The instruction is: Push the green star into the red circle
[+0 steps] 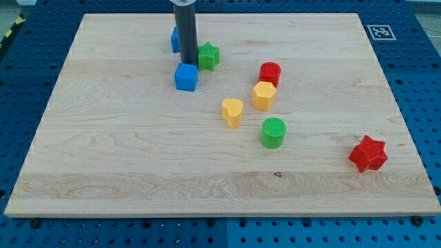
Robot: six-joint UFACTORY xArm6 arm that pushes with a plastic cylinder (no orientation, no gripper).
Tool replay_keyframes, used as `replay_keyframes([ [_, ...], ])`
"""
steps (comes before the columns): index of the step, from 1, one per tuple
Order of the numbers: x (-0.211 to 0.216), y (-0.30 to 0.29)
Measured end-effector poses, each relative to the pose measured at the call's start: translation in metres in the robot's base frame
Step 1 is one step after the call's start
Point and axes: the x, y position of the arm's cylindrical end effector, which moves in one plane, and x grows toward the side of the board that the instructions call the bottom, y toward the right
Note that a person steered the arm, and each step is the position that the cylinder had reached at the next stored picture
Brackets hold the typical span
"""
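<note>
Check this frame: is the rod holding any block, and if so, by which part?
Nothing is held. My tip only pushes; it stands just left of the green star, right behind the blue cube.

Block count on the wooden board (124, 172): 8 total; blue x2, i.e. one blue cube (186, 77) and one blue block (174, 40) mostly hidden behind the rod, shape unclear; green x2, i.e. one green star (209, 56) and one green cylinder (273, 132); red x2, i.e. one red cylinder (270, 72) and one red star (367, 153); yellow x2, i.e. one yellow hexagonal block (264, 95) and one yellow heart-like block (232, 111); stars 2, cylinders 2, cubes 1; one rod, one my tip (187, 66); boards 1.
</note>
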Motion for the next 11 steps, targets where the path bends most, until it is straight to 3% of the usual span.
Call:
replay_keyframes([
  [3, -0.003, 0.014],
  [4, -0.029, 0.023],
  [7, -0.041, 0.096],
  [9, -0.040, 0.098],
  [11, -0.079, 0.063],
])
